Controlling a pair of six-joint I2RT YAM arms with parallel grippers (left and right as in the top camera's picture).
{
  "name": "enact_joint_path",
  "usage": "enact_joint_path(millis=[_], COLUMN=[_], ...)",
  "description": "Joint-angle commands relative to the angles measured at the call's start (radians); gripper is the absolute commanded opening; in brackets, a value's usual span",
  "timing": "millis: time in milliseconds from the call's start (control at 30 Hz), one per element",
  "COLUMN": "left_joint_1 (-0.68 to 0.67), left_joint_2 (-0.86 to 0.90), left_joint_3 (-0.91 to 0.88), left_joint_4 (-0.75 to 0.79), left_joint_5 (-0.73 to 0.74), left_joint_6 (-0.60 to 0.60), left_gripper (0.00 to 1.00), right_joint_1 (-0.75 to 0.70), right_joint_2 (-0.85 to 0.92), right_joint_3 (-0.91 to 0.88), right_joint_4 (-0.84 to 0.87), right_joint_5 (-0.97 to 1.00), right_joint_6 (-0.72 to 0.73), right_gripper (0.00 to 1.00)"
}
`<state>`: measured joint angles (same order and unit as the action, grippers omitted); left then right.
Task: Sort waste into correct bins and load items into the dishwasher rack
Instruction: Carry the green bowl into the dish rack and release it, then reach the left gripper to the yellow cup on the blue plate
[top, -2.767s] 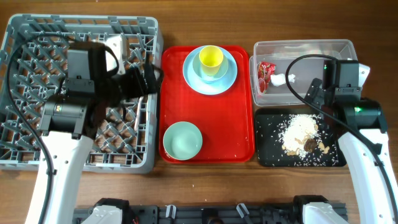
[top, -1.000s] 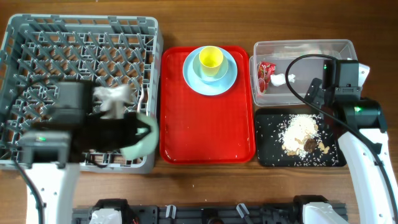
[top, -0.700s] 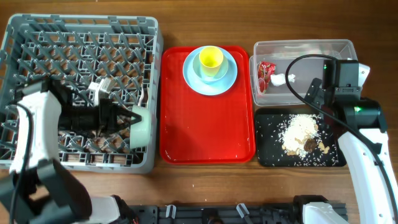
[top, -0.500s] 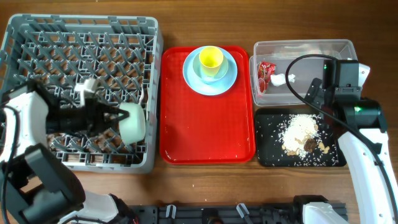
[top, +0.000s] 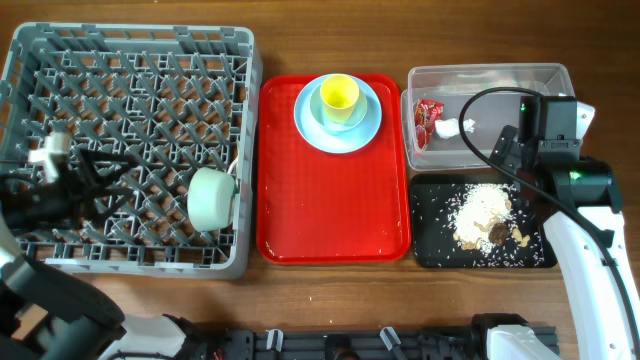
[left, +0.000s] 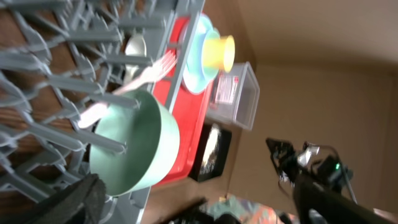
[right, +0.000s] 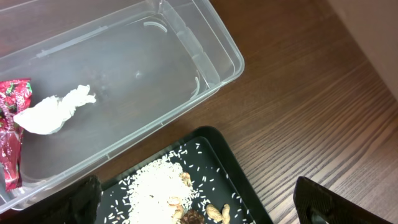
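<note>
your left gripper stands wide open and empty, apart from the pale green bowl, which stands on its edge between pegs of the dishwasher rack. the yellow cup looks light, stiff and smooth; take it by the rim.

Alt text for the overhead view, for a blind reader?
A pale green bowl stands on edge in the grey dishwasher rack, the open left tool beside it. A yellow cup and light blue plate sit on the red tray; clear tub and black tray hold waste.
</note>
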<state>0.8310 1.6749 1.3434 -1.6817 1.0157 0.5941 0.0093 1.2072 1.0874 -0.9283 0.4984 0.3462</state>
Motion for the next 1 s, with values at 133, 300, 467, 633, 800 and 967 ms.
enact_joint_path(millis=[133,300,467,633,800,967], left_joint_1=[-0.143,-0.489,-0.731,-0.955,-1.055,-1.056], left_joint_2=[-0.371,-0.448,-0.448,-0.448,-0.442,-0.441], left_joint_3=[0.061,0.031,-0.113,-0.216,-0.349,-0.359], left_joint_4=[0.008,0.021,0.288,0.469,0.601,0.594], left_joint_5=[0.108,0.015,-0.365,-0.801,-0.943,-1.202], left_joint_6=[-0.053,-0.100,-0.580,-0.922,-1.007,-1.070], left_gripper=[1.00,0.04,0.04,0.04,0.04,0.06], right_joint_1=[-0.004,-0.004,-0.004,-0.004,-0.004,-0.004], right_joint_2=[0.000,0.000,0.000,0.000,0.000,0.000], right_joint_3=[0.018,0.018,0.018,0.018,0.018,0.018], right_joint_4=[0.000,0.000,0.000,0.000,0.000,0.000], right_joint_5=[0.013,0.014,0.014,0.014,0.014,0.013], right_joint_6=[-0.003,-0.003,-0.003,-0.003,-0.003,-0.003], right_gripper=[1.00,1.00,1.00,1.00,1.00,1.00])
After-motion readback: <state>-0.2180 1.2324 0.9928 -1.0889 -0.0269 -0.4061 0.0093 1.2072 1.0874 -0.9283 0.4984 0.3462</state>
